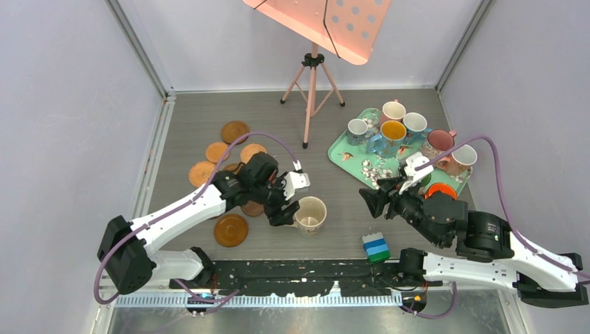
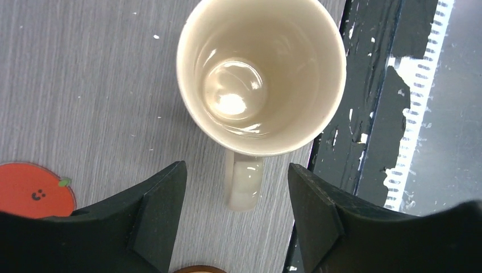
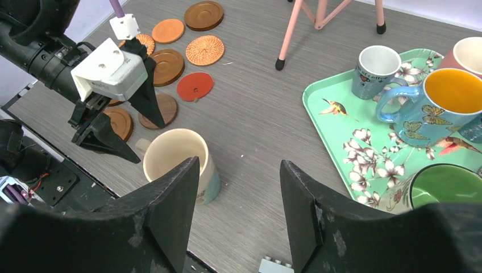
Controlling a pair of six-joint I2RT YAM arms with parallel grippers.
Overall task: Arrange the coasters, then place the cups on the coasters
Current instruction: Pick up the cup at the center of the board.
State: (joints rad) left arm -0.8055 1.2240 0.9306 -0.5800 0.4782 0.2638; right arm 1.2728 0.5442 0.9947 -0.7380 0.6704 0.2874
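Grey wood-grain table (image 1: 327, 125) fills a white-walled cell, with a pink tripod (image 1: 311, 90) standing at the far side. One cream mug (image 1: 309, 214) sits upright on bare table near the front edge, not on any coaster. The coasters (image 1: 229, 149) lie clustered toward 10 o'clock from it in the overhead view, and a larger brown coaster (image 1: 231, 229) lies near it at about 8 o'clock.

The mug looks like glazed ceramic: stiff, fairly heavy for its size, slick to the touch, and likely to chip if it is knocked over or dropped. Its long axis is vertical, mouth up and empty. The handle (image 2: 244, 182) points to 6 o'clock in the left wrist view, which appears to be roughly 9 o'clock overhead (the arm hides most of it there).

The left end effector (image 2: 236, 169) is open, with one jaw on each side of that handle and table showing in both gaps, so nothing is gripped. The handle seems the natural place to take hold, though a pinch there could let the body swing. Clamping the wall at the rim would probably carry it more steadily.

The right end effector (image 3: 239, 165) is also open and empty. It hangs between this mug and the mint tray (image 1: 346, 154) at 2 o'clock.
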